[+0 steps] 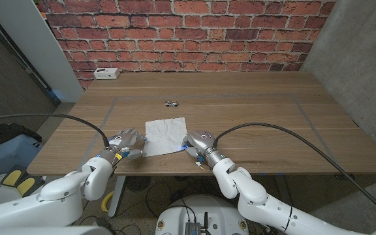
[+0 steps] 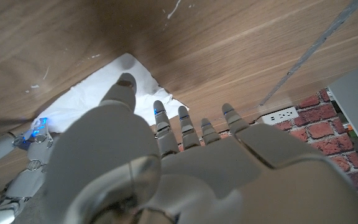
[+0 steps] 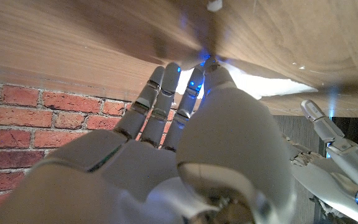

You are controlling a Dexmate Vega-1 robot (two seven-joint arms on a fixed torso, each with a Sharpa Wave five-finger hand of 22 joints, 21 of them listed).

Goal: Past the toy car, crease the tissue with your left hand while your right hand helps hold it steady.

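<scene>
A white tissue (image 1: 165,135) lies spread flat on the wooden table (image 1: 260,111), nearer to me than a small dark toy car (image 1: 171,103). My left hand (image 1: 124,145) is at the tissue's near left corner with its fingers apart and nothing in them. My right hand (image 1: 198,144) is at the near right corner, fingers nearly closed at the sheet; contact is unclear. The left wrist view shows the left hand (image 2: 160,155) reaching toward the tissue (image 2: 104,93), with the right hand (image 2: 17,168) beyond. In the right wrist view the right hand (image 3: 185,143) points at the tissue (image 3: 260,84), the left hand (image 3: 340,168) beside it.
A white power strip (image 1: 106,73) sits at the table's far left corner, below a brick wall (image 1: 194,32). Thin tape lines (image 1: 240,98) mark a rectangle on the tabletop. Black cables (image 1: 286,130) arc over the left and near edges from both arms.
</scene>
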